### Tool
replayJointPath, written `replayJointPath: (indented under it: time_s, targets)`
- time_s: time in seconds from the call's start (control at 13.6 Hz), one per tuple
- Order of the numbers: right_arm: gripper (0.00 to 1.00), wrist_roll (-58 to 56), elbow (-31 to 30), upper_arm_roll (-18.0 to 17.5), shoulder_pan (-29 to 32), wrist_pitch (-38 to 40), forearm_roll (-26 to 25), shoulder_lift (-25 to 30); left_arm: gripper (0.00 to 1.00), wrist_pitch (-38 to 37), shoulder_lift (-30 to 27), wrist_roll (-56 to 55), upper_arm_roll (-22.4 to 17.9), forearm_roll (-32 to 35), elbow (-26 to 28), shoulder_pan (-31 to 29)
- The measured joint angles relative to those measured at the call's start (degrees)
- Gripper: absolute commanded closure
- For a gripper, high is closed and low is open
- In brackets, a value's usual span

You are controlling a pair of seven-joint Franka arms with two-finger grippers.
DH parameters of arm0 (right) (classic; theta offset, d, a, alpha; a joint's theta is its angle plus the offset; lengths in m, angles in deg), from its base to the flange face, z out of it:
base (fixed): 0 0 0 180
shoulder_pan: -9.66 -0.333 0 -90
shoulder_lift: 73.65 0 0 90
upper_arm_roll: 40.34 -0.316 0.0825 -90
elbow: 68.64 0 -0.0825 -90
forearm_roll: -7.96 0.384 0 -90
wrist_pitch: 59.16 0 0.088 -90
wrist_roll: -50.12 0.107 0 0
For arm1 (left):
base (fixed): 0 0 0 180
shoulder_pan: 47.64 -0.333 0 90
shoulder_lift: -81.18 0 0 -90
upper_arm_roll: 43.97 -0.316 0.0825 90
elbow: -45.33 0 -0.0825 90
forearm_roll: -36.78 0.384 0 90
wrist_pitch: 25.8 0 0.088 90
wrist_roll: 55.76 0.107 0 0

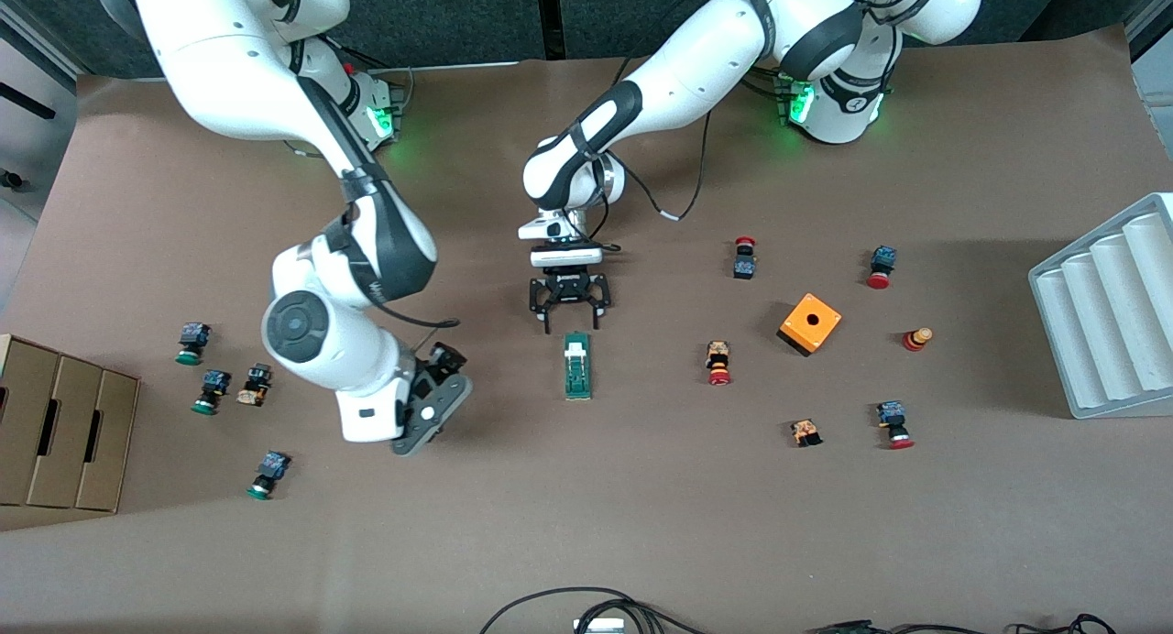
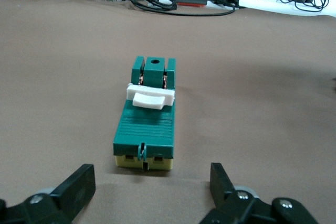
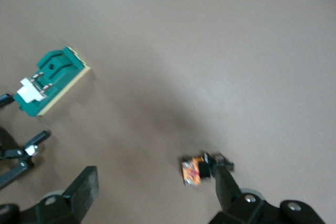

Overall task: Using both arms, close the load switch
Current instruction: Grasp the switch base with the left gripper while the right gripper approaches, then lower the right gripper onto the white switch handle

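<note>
The load switch is a narrow dark-green block with a white handle, lying flat in the middle of the table. My left gripper hangs low over the table just past the switch's end that is farther from the front camera. It is open, and its fingers stand wider than the switch without touching it. My right gripper is beside the switch toward the right arm's end of the table. It is open with nothing between its fingers. The right wrist view shows the switch some way off.
An orange cube box and several red-capped push buttons lie toward the left arm's end. Green-capped buttons lie near a cardboard box at the right arm's end. A grey ribbed tray stands at the table's edge.
</note>
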Motion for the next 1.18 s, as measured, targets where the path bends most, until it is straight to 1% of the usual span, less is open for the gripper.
replayJointPath:
  time_s: [0.15, 0.37, 0.66, 0.88, 0.95, 1.18]
  targets:
    - [0.01, -1.7, 1.5, 0.0, -2.3, -0.5, 0.0, -1.7, 0.07, -2.4, 1.1, -0.5, 0.0, 2.1, -0.4, 0.4]
    - [0.01, -2.5, 3.1, 0.0, -3.7, -0.6, 0.0, -3.6, 0.15, -4.8, 2.0, -0.8, -0.2, 2.8, -1.1, 1.5]
    - [0.01, -2.5, 3.3, 0.0, -4.9, -2.2, 0.0, -4.9, 0.29, -6.8, 2.4, -0.8, -0.3, 2.8, -1.3, 2.5]
    - [0.01, -2.4, 3.4, 0.0, -7.0, -4.2, 0.0, -6.1, 0.42, -7.2, 2.5, -0.8, -0.3, 2.9, -1.4, 2.7]
    - [0.01, -2.4, 3.4, 0.1, -7.5, -4.4, 0.0, -6.4, 0.45, -7.4, 2.5, -0.8, -0.3, 3.1, -1.4, 2.7]
    - [0.01, -2.5, 3.4, 0.1, -9.0, -4.8, 0.0, -7.1, 0.46, -8.5, 2.6, -0.8, -0.3, 3.3, -1.1, 2.9]
